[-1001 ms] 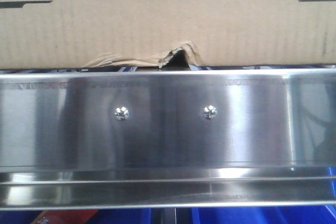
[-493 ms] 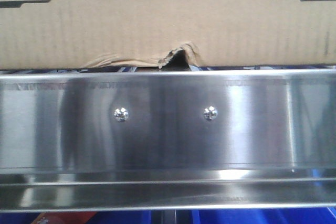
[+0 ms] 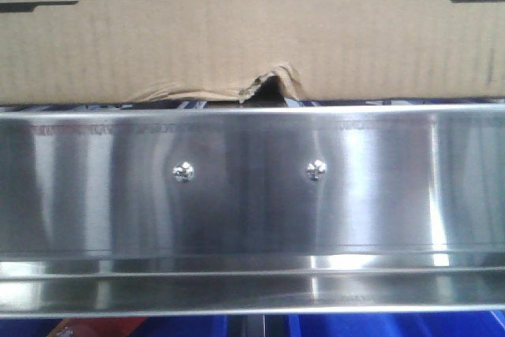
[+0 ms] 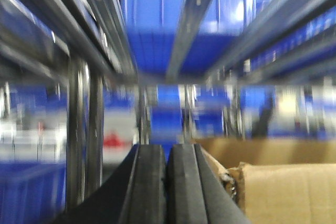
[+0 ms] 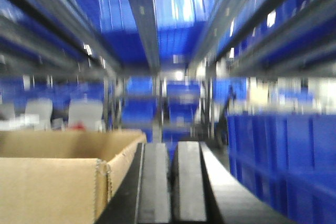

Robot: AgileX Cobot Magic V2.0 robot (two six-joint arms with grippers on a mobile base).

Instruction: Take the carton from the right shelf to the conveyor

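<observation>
The brown carton [image 3: 237, 45] fills the top of the front view, with a ragged tear [image 3: 268, 84] in its lower edge. It sits behind the right shelf's shiny steel front beam [image 3: 252, 195], which has two screw heads. My left gripper [image 4: 167, 153] is shut and empty, with the carton's corner [image 4: 289, 192] close against its right side. My right gripper [image 5: 174, 148] is shut and empty, with the carton's other end [image 5: 47, 192] close against its left side. The conveyor is out of view. Both wrist views are blurred.
Blue plastic bins [image 5: 283, 161] stand close to the right of my right gripper and fill the racks behind. Steel rack uprights [image 4: 79, 129] stand left of my left gripper. More blue bins [image 3: 355, 325] show below the beam.
The carton and the beam hold their place in the front view. Only the reflections on the steel beam have shifted.
</observation>
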